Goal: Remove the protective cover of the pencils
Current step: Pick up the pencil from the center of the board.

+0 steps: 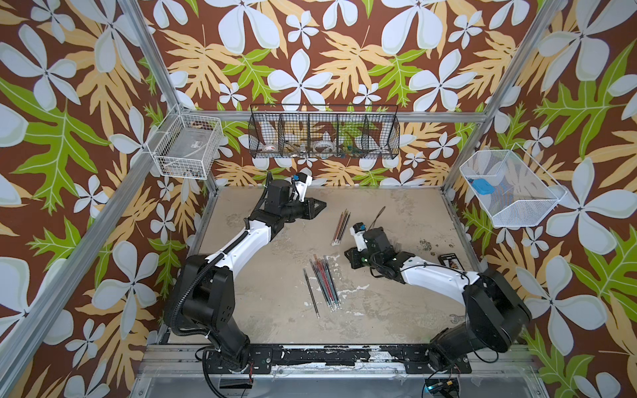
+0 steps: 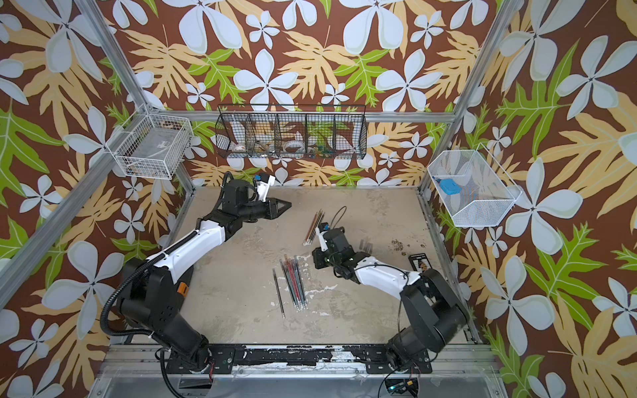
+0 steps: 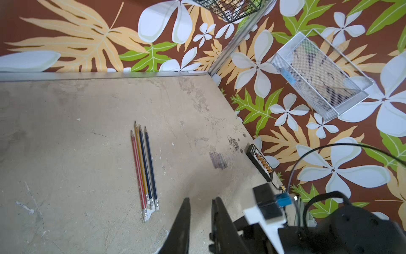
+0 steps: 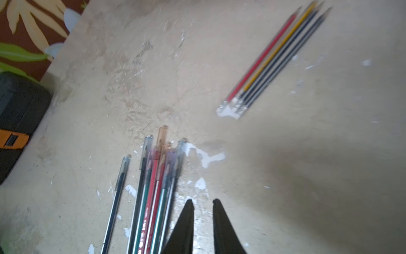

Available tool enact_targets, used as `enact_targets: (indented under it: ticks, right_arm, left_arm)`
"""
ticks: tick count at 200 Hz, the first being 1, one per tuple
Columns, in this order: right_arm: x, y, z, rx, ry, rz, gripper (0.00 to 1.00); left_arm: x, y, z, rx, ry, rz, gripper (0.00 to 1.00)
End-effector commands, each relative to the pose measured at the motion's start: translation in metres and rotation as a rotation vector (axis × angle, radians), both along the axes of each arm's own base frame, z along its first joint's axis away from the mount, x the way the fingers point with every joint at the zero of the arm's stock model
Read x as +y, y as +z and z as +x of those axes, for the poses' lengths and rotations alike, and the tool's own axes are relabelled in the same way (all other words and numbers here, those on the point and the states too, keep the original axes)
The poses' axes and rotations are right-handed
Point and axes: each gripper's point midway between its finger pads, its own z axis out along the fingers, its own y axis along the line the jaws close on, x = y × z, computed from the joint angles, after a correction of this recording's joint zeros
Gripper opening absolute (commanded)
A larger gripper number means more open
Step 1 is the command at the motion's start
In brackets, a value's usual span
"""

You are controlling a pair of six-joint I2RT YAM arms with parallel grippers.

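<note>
Right fingers [image 4: 190, 211] barely parted, empty, just beside capped pencils [image 4: 158, 187]. Shafts run roughly along fingers, caps [image 4: 163, 138] at far ends. Left fingers [image 3: 184, 215] likewise empty, well apart from capped pencils. Right fingers nearer.

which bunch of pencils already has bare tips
The bunch of four, red, yellow and two dark: their sharpened points show bare. The bigger bunch still has smoky caps on its tips.

You have capped pencils [image 1: 324, 281] on the table [image 1: 396, 206], near-centre; bare pencils [image 1: 341, 227] lie farther back, slightly right; loose caps [image 3: 218, 160] sit further right, apart.
</note>
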Motion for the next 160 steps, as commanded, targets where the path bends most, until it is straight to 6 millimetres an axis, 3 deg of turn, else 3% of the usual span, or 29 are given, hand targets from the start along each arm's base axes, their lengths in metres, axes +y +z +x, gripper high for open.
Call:
enact_targets:
  ticks: [1, 31, 77, 160]
  right_arm:
    - [0.011, -0.021, 0.003, 0.048, -0.013, -0.124, 0.2]
    - [0.038, -0.037, 0.008, 0.072, 0.003, -0.182, 0.19]
    - [0.051, -0.06, 0.012, 0.109, 0.005, -0.235, 0.19]
    - [0.037, -0.077, 0.017, 0.124, -0.054, -0.321, 0.17]
  left_arm:
    - [-0.001, 0.02, 0.001, -0.035, -0.018, -0.058, 0.19]
    - [0.004, 0.028, 0.0, -0.043, -0.026, -0.082, 0.19]
    - [0.015, 0.031, 0.005, -0.027, -0.011, -0.123, 0.19]
    - [0.019, 0.032, 0.007, -0.019, -0.014, -0.149, 0.17]
